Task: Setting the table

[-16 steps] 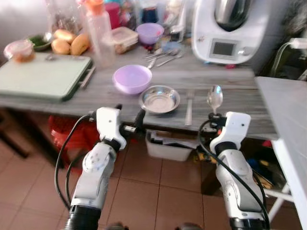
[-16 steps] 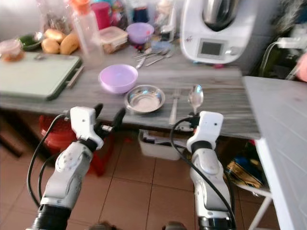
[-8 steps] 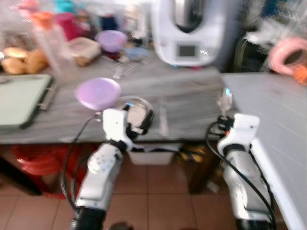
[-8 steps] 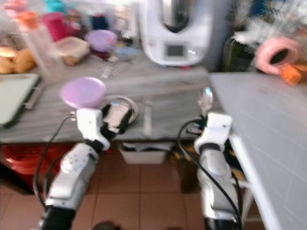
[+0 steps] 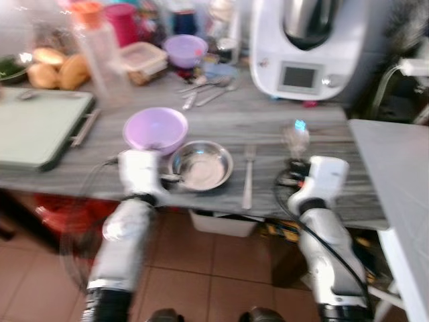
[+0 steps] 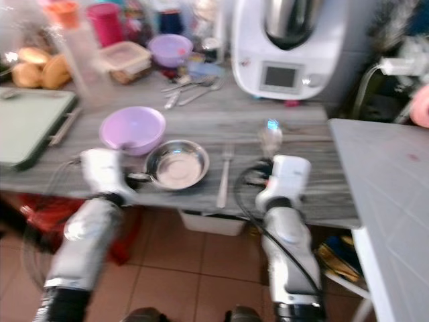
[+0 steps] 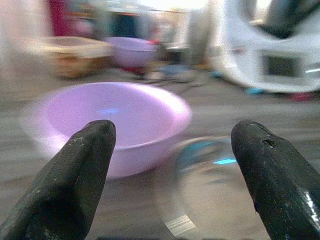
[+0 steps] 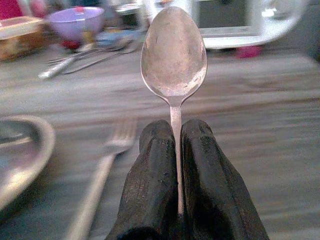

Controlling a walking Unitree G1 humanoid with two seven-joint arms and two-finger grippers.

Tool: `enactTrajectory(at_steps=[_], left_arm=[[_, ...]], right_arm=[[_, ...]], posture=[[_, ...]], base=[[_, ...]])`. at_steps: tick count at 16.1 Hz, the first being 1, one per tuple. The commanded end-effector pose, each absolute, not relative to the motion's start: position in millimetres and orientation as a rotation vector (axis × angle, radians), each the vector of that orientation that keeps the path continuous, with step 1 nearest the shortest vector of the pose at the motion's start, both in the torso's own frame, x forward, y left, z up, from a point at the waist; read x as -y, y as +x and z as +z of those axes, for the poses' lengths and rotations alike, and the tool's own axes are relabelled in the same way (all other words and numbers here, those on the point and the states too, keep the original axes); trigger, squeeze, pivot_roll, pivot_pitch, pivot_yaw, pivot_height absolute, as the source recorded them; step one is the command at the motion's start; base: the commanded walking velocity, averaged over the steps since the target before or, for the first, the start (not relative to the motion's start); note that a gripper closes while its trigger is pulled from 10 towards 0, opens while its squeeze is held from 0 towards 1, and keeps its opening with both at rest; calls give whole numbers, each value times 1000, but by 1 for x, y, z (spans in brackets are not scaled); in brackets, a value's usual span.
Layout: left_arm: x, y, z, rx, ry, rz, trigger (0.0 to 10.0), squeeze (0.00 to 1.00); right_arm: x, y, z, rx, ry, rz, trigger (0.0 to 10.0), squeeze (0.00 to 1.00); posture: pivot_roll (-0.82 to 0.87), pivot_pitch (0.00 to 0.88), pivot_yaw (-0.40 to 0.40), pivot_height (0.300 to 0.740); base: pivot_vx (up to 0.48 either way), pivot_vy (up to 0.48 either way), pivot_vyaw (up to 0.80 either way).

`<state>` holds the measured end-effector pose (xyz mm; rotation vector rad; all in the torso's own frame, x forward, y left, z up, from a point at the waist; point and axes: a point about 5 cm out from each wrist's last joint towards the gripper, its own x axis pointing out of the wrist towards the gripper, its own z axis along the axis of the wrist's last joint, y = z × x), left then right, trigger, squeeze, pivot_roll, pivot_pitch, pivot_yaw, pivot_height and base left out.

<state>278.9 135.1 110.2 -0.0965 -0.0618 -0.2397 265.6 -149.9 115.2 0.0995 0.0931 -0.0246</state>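
My right gripper (image 8: 176,150) pinches a spoon (image 8: 174,55) by its handle, bowl upright, over the counter's (image 5: 315,134) near edge; the lower handle is hidden between my fingers. A fork (image 5: 248,176) lies just beside it. My left gripper (image 7: 175,170) is spread wide at the counter edge, facing a steel bowl (image 5: 201,166) and a purple bowl (image 5: 155,129), apparently touching, though blurred.

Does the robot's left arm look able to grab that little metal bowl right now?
Probably yes. The left gripper is open right at the counter's edge, with the metal bowl just ahead and nothing between them. The purple bowl beside it crowds one side.
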Motion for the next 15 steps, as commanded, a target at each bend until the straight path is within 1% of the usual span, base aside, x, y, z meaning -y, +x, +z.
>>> enactTrajectory(at_steps=[1, 3, 6, 7, 9, 11, 12, 15], left_arm=[[-131, 277, 115, 79, -84, -253, 10000, 0], [-147, 268, 111, 59, -62, -245, 10000, 0], [-156, 260, 109, 26, -18, -262, 10000, 0], [-156, 258, 111, 40, -35, -274, 10000, 0], [-149, 251, 120, 67, -94, -359, 10000, 0], [-148, 245, 120, 54, -65, -384, 10000, 0], [-152, 241, 118, 28, -52, -373, 10000, 0], [-156, 234, 119, 2, -56, -375, 10000, 0]], right_arm=[[158, 264, 115, -97, 90, -51, 10000, 0], [160, 269, 112, -129, 113, -63, 10000, 0], [168, 274, 106, -171, 118, -131, 10000, 0], [169, 275, 104, -180, 131, -136, 10000, 0], [166, 284, 109, -202, 162, -130, 10000, 0], [159, 285, 110, -220, 188, -100, 10000, 0], [155, 286, 107, -250, 210, -97, 10000, 0], [147, 286, 104, -292, 244, -98, 10000, 0]], posture=[[-35, 0, 25, 740], [-19, 0, 29, 740], [2, 12, 39, 740], [4, 21, 44, 740], [9, 50, 50, 740], [20, 75, 58, 740], [27, 87, 61, 740], [42, 108, 65, 740]], base=[[0, 0, 0], [0, 0, 0], [0, 0, 0], [0, 0, 0], [0, 0, 0], [0, 0, 0], [0, 0, 0], [0, 0, 0]])
